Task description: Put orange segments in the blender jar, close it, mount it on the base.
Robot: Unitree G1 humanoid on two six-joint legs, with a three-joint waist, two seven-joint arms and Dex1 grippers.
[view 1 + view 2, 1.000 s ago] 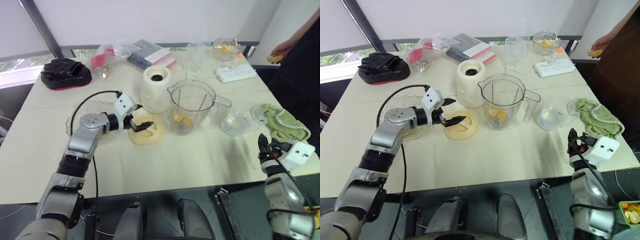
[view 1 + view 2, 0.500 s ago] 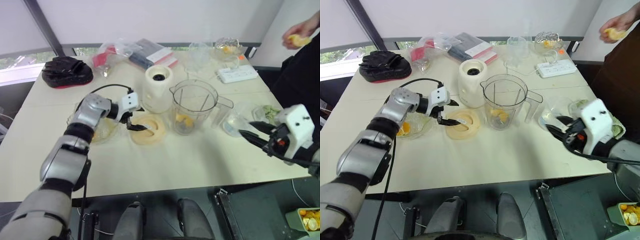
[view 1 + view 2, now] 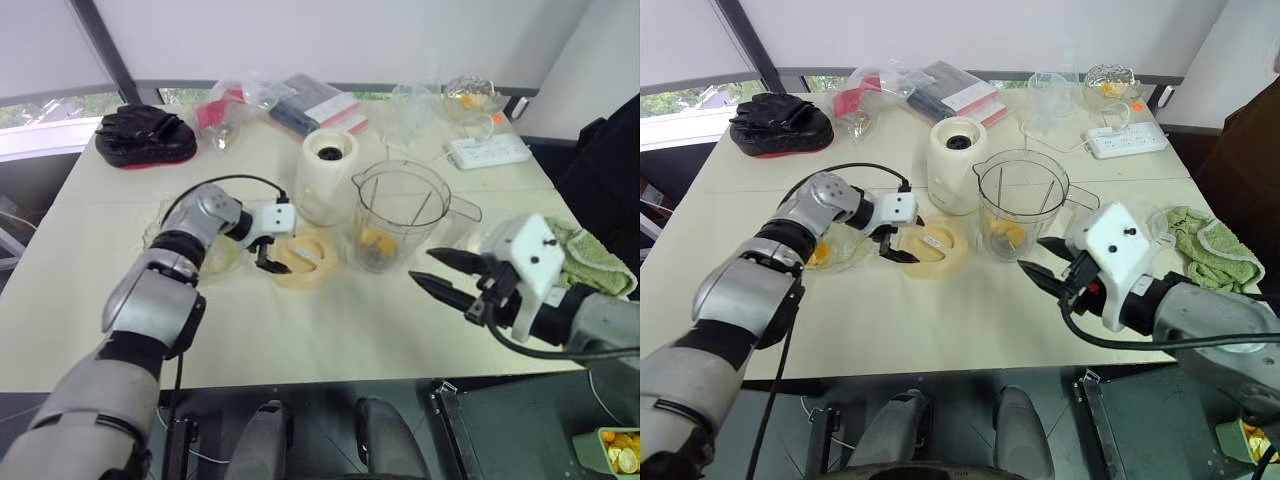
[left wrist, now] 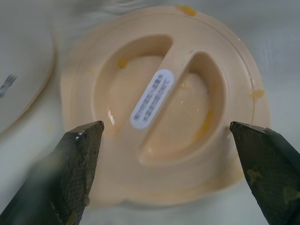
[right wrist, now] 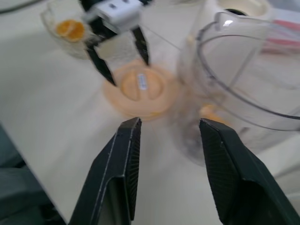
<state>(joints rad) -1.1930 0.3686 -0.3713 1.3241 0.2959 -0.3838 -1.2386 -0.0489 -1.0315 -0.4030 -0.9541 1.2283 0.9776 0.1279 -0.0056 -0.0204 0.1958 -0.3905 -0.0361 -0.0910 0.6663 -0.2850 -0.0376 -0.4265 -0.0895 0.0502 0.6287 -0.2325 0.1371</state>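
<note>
The left gripper [image 3: 898, 244] hangs over the flat cream lid [image 3: 932, 247] with its fingers spread wide to either side of it and grasping nothing, seemingly poised to lift it; the blender jar [image 3: 1020, 205] stands at the lid's three o'clock, uncovered, orange segments [image 3: 1007, 233] lying at its bottom. The base [image 3: 957, 165] waits bare at the jar's ten o'clock; the right gripper [image 3: 1042, 258], part-open and empty, points at the jar from four o'clock, probably to steady it.

The right end effector [image 3: 1042, 260], a second ago at the near right tabletop edge, now hovers beside the blender jar [image 3: 1019, 205]; the left end effector [image 3: 902, 240] now straddles the lid [image 3: 933, 247].
</note>
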